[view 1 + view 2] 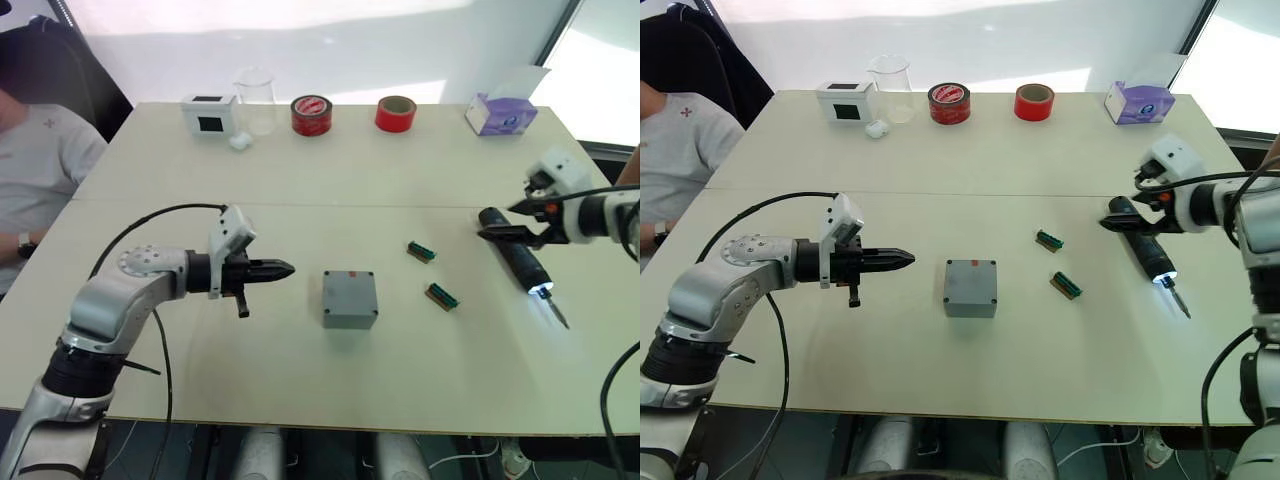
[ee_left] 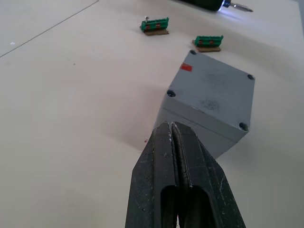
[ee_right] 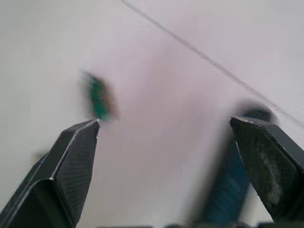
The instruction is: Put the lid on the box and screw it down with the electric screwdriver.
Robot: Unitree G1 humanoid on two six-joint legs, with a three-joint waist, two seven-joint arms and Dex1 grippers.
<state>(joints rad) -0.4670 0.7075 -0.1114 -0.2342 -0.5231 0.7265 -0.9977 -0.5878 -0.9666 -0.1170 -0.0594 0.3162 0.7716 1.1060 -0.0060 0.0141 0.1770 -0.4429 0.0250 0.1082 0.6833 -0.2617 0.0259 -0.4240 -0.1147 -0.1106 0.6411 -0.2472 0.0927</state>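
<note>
Reaching for the screwdriver (image 1: 522,263) at right of frame, right gripper (image 1: 522,220) hung spread over its rear end. Box (image 1: 350,298), apparently lidded, sat centre; left gripper (image 1: 283,268) pressed together beside it. Best: straddle barrel squarely, then close.

Left arm (image 1: 110,300) showing silver-grey jointed casing, black cable looping over it, white wrist block; both grippers' fingers (image 2: 180,190) showing plain black.
</note>
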